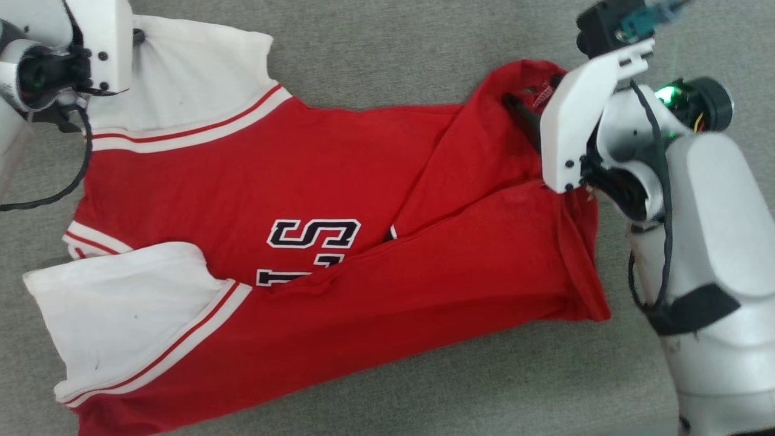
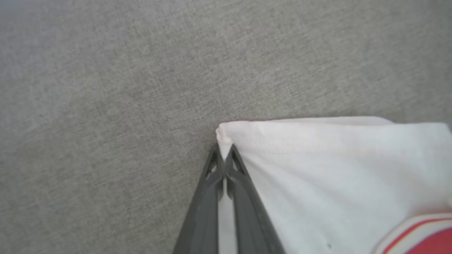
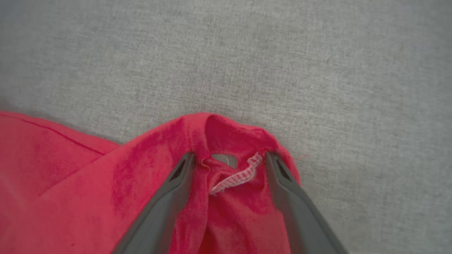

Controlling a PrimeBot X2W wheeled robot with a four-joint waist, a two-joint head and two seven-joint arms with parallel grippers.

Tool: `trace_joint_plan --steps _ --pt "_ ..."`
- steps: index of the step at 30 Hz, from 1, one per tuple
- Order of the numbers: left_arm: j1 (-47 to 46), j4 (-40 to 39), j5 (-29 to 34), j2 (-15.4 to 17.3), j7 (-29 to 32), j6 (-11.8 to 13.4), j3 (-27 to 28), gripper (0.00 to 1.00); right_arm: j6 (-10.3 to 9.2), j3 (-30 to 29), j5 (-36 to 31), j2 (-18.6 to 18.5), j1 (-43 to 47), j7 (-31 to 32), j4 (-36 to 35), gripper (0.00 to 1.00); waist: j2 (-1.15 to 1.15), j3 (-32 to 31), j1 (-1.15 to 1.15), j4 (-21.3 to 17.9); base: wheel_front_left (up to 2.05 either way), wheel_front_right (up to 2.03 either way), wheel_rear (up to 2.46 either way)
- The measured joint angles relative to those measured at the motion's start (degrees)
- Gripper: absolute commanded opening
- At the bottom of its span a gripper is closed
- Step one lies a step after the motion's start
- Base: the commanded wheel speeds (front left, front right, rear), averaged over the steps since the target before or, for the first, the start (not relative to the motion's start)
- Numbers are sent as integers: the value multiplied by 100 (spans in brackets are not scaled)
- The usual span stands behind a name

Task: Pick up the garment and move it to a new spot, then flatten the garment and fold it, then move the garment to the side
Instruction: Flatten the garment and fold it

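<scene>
The left pincer [image 2: 223,151] is clamped on the shirt's [image 1: 242,175] white sleeve corner; the right pincer [image 3: 229,160] is held wide astride a red fold.

Setting: a garment-handling station; whether home or lab cannot be told. The surface [image 1: 424,54] is covered with grey woven fabric in all three views. A red-and-white shirt [image 1: 339,181] lies spread on it, between a white left arm [image 1: 103,36] and right arm [image 1: 714,242].
</scene>
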Motion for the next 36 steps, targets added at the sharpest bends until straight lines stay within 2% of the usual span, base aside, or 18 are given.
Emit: trace_joint_plan --steps 3,4,5,10,15,21,28,32,36 --pt "-10 98 -1 -114 -86 -22 3 0 -1 263 38 -131 -305 436 325 100 0 -5 0 105 0 0 0" --pt "-12 127 -1 -165 -114 -32 2 0 0 364 38 -213 -373 517 391 44 0 -10 0 139 0 0 0" --pt "-14 157 -1 -194 -158 -45 3 0 0 450 51 -269 -432 578 434 0 0 -15 0 174 0 0 0" --pt "16 301 -30 -321 -407 -98 57 0 2 469 190 -421 -493 478 465 0 0 -90 0 327 0 0 0" --pt "96 328 -81 -282 -563 -250 94 0 1 390 275 -658 -296 163 236 0 0 -267 0 477 0 0 0" --pt "165 93 -213 -235 -649 -372 134 0 1 197 352 -960 236 -124 -297 0 0 -551 0 685 0 0 0" --pt "383 -499 -313 -86 -568 -396 126 0 1 -143 383 -1182 951 -382 -1010 0 0 -918 0 929 0 0 0" --pt "628 -1093 -372 142 -492 -234 114 0 1 -258 435 -1322 1378 -474 -1479 0 0 -1108 0 1050 0 0 0" --pt "1018 -2148 -459 586 -255 205 85 0 1 -300 515 -1572 1934 -478 -2118 0 0 -1308 0 1164 0 0 0"
